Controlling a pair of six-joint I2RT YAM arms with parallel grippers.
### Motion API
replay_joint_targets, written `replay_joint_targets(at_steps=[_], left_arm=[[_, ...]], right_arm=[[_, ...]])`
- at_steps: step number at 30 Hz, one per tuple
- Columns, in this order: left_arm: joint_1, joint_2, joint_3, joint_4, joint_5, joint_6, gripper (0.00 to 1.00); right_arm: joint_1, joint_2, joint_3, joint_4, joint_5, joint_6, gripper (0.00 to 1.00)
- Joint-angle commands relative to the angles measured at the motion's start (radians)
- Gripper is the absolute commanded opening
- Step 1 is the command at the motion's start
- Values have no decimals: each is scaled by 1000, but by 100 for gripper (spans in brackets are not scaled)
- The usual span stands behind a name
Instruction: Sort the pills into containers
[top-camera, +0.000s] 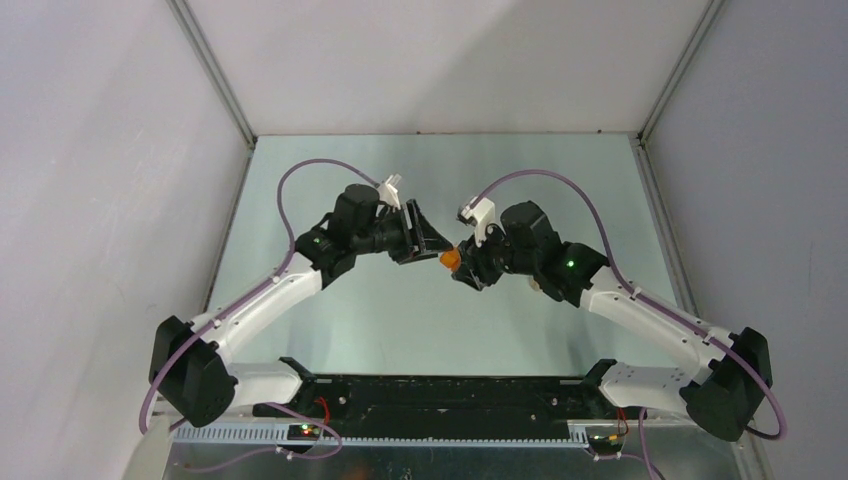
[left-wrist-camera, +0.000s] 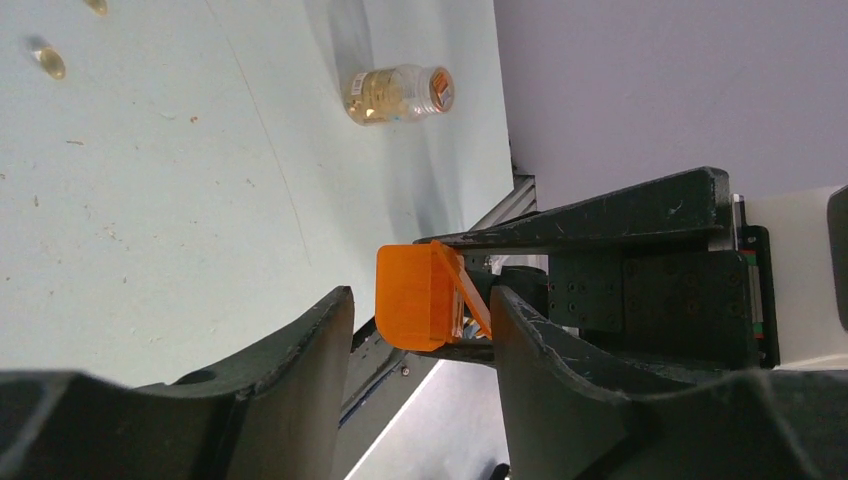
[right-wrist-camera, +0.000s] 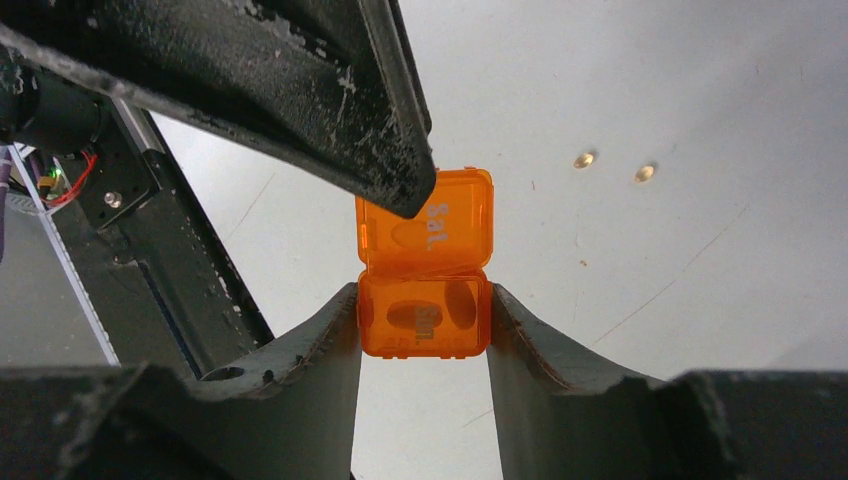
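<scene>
Lid (right-wrist-camera: 465, 230) needs a light touch: right gripper (right-wrist-camera: 424, 300) has the orange box (right-wrist-camera: 425, 320) clamped, left gripper (left-wrist-camera: 420, 300) is spread open and empty, so it should push straight.

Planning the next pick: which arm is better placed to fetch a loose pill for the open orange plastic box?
Probably left. The left gripper is open and grips nothing; the right gripper is shut on the orange plastic box, holding it with its lid open.

Top: high at the near edge, looking down over the whole counter (top-camera: 400, 320).
Wrists: close in, facing each other (both catch the orange box (right-wrist-camera: 425, 315)).
</scene>
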Motion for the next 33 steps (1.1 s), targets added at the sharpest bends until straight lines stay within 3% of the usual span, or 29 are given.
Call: replay_joint_targets(at_steps=[1,6,11,16,26,30,33], left_arm=[[-6,3,-2,30,28,0,57],[-9,0,-21,54,17,-77,56],[-19,-12,-90,184,5,-196,53],[-26,-3,-95,205,-9,-210,47],[-26,3,-80,195,-22,-217,23],[-27,2,-76,185,-26,-218,1],[-26,-2,-74,179,-36,-212,0]], right_arm=[[-17,-27,9,67,-18,68,27],[-41,-26,8,93,-18,165,25],[-62,-26,9,116,-46,232,23],[-64,-5,35,91,-58,244,23],[-70,10,38,82,-53,266,22],[-70,14,37,77,-38,277,22],[-71,17,38,75,-28,281,21]])
